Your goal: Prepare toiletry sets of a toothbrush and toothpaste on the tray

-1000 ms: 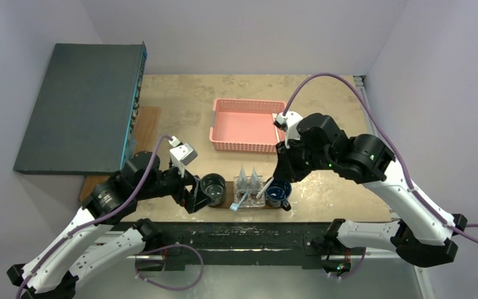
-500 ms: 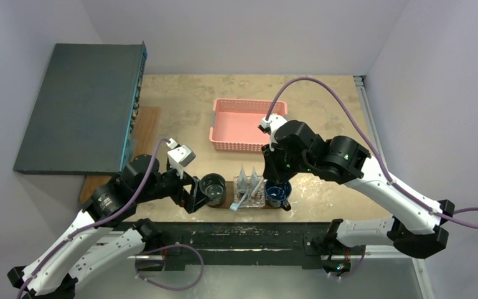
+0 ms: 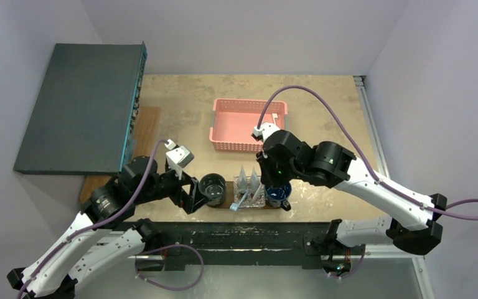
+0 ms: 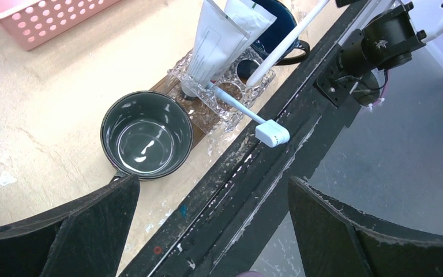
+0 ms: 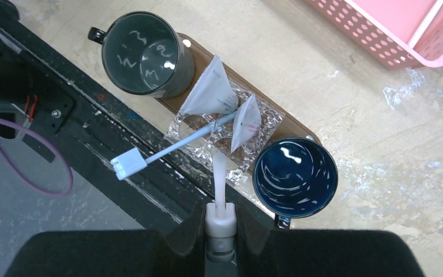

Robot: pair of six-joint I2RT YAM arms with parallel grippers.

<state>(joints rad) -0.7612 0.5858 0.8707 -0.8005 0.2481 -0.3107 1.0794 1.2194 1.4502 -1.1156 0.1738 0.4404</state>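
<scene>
Right claw (image 5: 220, 222), bottom centre of its wrist view, is clamped on the wider white block at the top of a slim white plastic toothbrush (image 5: 219, 173). The brush's far end reaches down to the holder, but whether it is seated cannot be told. Left claw (image 4: 211, 193) stands with jaws wide apart and empty, over the tabletop beside the dark grey mug. Worn beige tabletop (image 3: 180, 106) carries all items. Pink lattice plastic basket (image 3: 244, 147) lies upper centre in the overhead view, well apart from the work. Flat dark brown wooden tray (image 5: 196, 53) lies lower centre overhead, along the near edge. On it stand, in a row, a dark grey glazed mug (image 5: 143, 51), a clear cut-glass holder (image 5: 268, 122) and a dark blue glazed mug (image 5: 295, 178). In the holder stand two silvery-white toothpaste tubes (image 5: 210, 89), caps down and crimped ends up. A pale blue toothbrush (image 5: 170, 149) leans out toward the lower left of the wrist view, its white head still over the tabletop. Assessment: both brushes are light, stiff and smooth, liable to swivel in a narrow pinch; hold is best taken square across the handle near the top. Tubes are light and soft; hold gently across the flat crimped end. Holder is judged fragile and easily nudged.
</scene>
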